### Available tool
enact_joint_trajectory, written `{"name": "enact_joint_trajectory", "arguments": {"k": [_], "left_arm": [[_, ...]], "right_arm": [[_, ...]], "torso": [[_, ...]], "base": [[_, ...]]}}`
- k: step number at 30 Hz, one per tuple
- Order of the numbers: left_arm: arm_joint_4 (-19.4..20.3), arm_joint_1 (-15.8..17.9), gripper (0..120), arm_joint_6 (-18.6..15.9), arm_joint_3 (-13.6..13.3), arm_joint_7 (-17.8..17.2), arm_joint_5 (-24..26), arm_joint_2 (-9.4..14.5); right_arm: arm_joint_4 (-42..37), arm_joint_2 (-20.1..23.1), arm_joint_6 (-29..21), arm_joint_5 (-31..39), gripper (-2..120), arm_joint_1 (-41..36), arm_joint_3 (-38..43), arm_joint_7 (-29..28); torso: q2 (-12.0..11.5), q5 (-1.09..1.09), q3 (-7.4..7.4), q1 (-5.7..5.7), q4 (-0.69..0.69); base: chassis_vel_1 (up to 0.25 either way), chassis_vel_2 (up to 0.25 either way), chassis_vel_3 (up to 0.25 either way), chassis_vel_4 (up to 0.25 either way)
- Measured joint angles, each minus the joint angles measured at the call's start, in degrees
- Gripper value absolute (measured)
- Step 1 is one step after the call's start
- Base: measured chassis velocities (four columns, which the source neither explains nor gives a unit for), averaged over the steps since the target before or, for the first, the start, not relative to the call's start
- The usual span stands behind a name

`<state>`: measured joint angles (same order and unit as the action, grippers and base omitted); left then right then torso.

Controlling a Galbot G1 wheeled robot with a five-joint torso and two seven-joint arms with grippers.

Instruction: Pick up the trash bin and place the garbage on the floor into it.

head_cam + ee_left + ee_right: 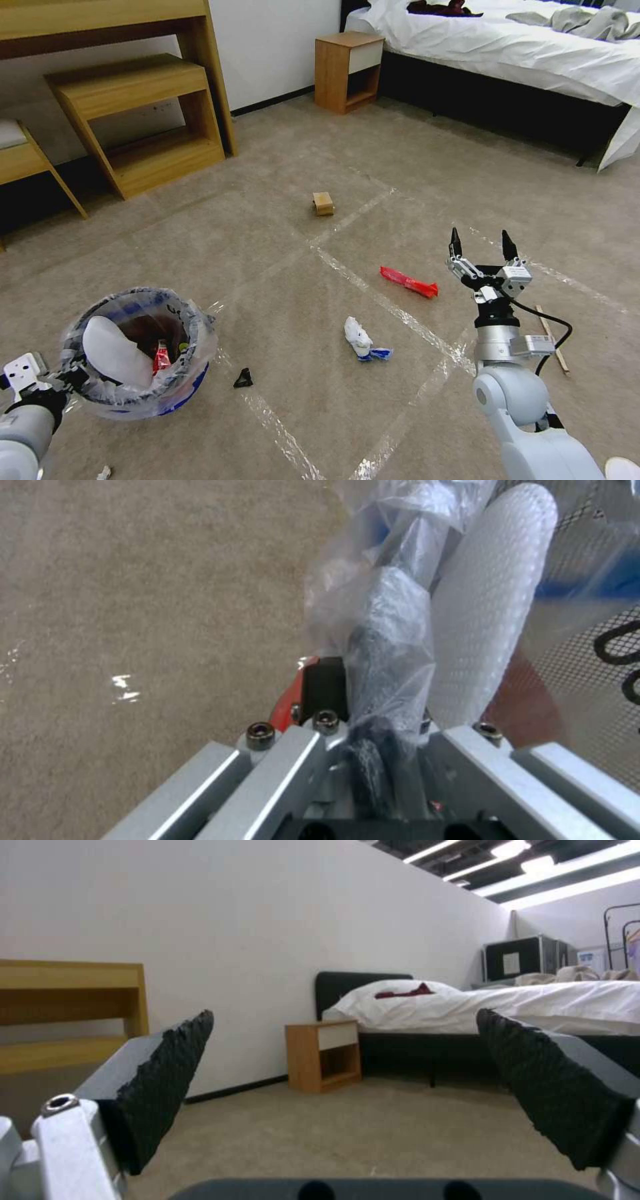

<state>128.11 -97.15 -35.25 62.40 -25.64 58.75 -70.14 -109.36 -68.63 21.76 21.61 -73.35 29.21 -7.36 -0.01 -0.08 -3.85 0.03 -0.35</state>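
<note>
Clamped on the rim of the trash bin (137, 353), the left gripper (63, 381) holds it just above the carpet (300, 320). Jaws spread, the right gripper (481, 252) hovers near the red wrapper (408, 281); collecting seems underway, calling for descent onto that wrapper.

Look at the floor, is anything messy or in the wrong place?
Yes. Litter lies scattered on the carpet: a red wrapper, crumpled white paper, a small tan box, a black scrap and a thin stick. The trash bin, gripped at its rim by the left hand, hangs tilted.
</note>
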Motion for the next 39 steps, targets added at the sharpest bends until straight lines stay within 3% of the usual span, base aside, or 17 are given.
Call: {"name": "enact_joint_trajectory", "arguments": {"k": [8, 13, 15, 17, 18, 19, 22, 25, 26, 29, 31, 33, 35, 39], "left_arm": [[0.3, 0.0, 0, 0.1, 0.3, 0.0, 0.0, -0.1], [0.3, -0.4, 0, 0.1, 0.6, 0.0, 0.1, -0.2], [0.2, -0.5, 0, 0.2, 0.5, 0.1, -0.1, -0.6], [0.2, -0.4, 0, 0.3, 0.5, 0.1, -0.1, -0.7], [0.0, -0.2, 0, 0.3, 0.2, 0.1, -0.3, -0.9], [0.0, -0.2, 0, 0.3, 0.2, 0.1, -0.3, -0.9], [-0.2, 0.4, 0, 0.3, -0.2, 0.1, -0.5, -1.1], [-0.2, 0.4, 0, 0.3, -0.2, 0.1, -0.5, -1.2], [-0.4, 0.5, 0, 0.3, -0.3, 0.1, -0.6, -1.3], [-0.5, 0.5, 0, 0.3, -0.3, 0.1, -0.7, -1.4], [-0.5, 0.4, 0, 0.3, -0.4, 0.1, -0.9, -1.8], [-0.5, 0.4, 0, 0.3, -0.4, 0.1, -0.9, -1.9], [-0.5, 0.3, 0, 0.4, -0.5, 0.1, -1.2, -2.3], [-0.3, 0.1, 0, 0.5, -0.5, 0.3, -1.4, -2.6]], "right_arm": [[0.0, 1.1, -0.4, 0.3, 100, 0.8, -0.8, -0.5], [-0.1, 2.4, -4.2, 1.8, 100, 1.8, -2.2, -3.1], [-0.4, 4.6, -12.4, 5.5, 100, 4.1, -4.3, -8.9], [-0.5, 5.0, -14.0, 6.1, 100, 4.5, -4.6, -10.0], [-0.5, 6.7, -21.3, 8.8, 100, 6.1, -6.0, -14.5], [-0.5, 6.7, -21.3, 8.8, 100, 6.1, -6.0, -14.5], [0.0, 10.2, -34.2, 15.6, 100, 9.1, -10.2, -21.9], [0.1, 11.2, -38.0, 17.4, 100, 9.8, -11.7, -23.5], [0.1, 12.3, -43.5, 22.3, 100, 11.0, -14.2, -26.3], [0.1, 12.9, -47.3, 26.8, 100, 11.8, -16.0, -28.4], [0.3, 13.5, -54.7, 34.1, 100, 13.6, -19.1, -31.8], [0.3, 13.5, -55.7, 35.2, 100, 13.9, -19.6, -32.4], [1.1, 13.4, -62.9, 43.0, 100, 16.4, -22.5, -36.6], [2.5, 13.1, -64.6, 45.5, 100, 18.4, -25.5, -38.0]], "torso": [[0.0, 0.0, 0.0, 0.0, 0.0], [0.0, 0.0, 0.0, 0.0, -0.01], [0.0, 0.0, 0.0, 0.0, 0.0], [0.0, 0.0, 0.0, 0.0, 0.0], [0.0, 0.0, 0.0, 0.0, 0.01], [0.0, 0.0, 0.0, 0.0, 0.01], [0.0, 0.01, -0.01, 0.0, 0.0], [0.0, 0.0, -0.01, 0.0, 0.0], [0.0, 0.0, -0.01, 0.0, 0.0], [0.0, 0.01, -0.01, 0.0, 0.0], [0.0, 0.0, -0.01, 0.0, 0.0], [0.0, 0.0, -0.01, 0.0, -0.01], [0.0, -0.01, -0.01, 0.0, -0.01], [0.0, -0.01, -0.01, 0.0, 0.0]], "base": [[0.0, 0.0, 0.0, 0.0], [0.0, 0.0, 0.0, 0.0], [0.0, 0.0, 0.0, 0.0], [0.0, 0.0, 0.0, 0.0], [0.0, 0.0, 0.0, 0.0], [0.0, 0.0, 0.0, 0.0], [0.0, 0.0, 0.0, 0.0], [0.0, 0.0, 0.0, 0.0], [0.0, 0.0, 0.0, 0.0], [0.0, 0.0, 0.0, 0.0], [0.0, 0.0, 0.0, 0.0], [0.0, 0.0, 0.0, 0.0], [0.0, 0.0, 0.0, 0.0], [0.0, 0.0, 0.0, 0.0]]}}
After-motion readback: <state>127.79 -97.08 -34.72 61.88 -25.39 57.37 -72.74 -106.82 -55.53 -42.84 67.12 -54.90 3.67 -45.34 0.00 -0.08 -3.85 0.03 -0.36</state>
